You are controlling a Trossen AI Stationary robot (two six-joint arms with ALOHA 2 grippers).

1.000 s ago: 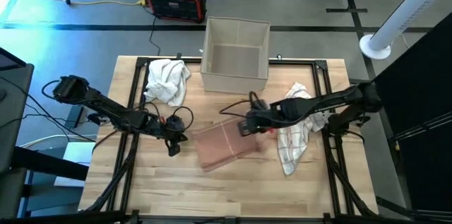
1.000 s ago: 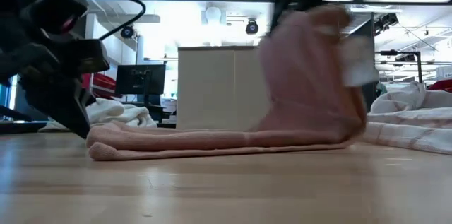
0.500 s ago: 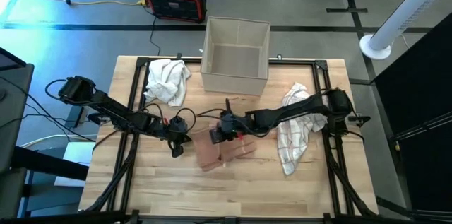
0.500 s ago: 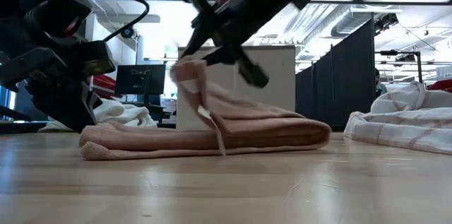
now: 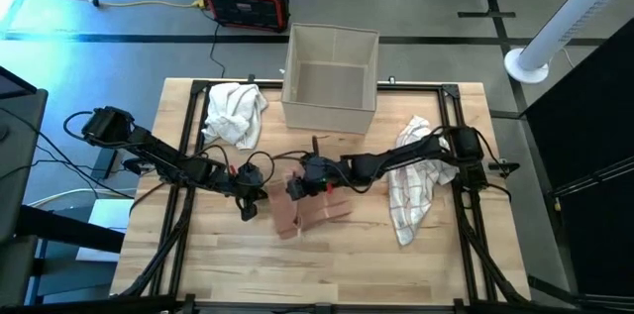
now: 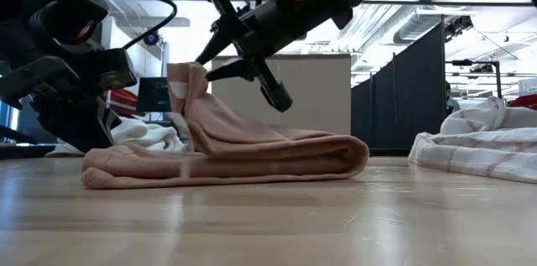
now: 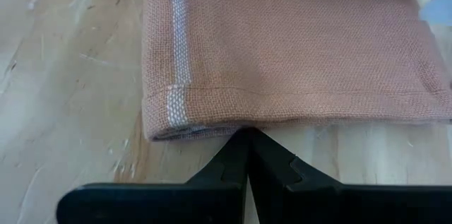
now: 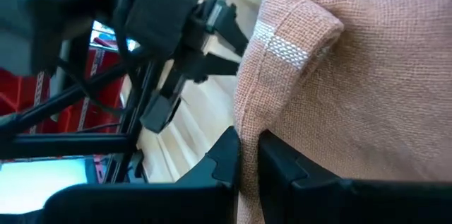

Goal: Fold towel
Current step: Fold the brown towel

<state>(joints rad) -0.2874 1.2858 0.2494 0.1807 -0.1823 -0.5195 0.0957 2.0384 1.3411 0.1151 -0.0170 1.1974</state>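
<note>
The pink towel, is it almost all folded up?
Partly. The pink towel already lies doubled on the table. The right end effector, shut on one edge, holds it lifted over the lower layer. The left end effector sits shut at the towel's other edge. Left: laying that flap flat and letting go.

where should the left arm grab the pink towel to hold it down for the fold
Take the pink towel at its flat hemmed edge with the white stripe, coming in low along the table from the left end effector's side. That edge lies flat and exposed, while the right end effector holds the lifted corner.
</note>
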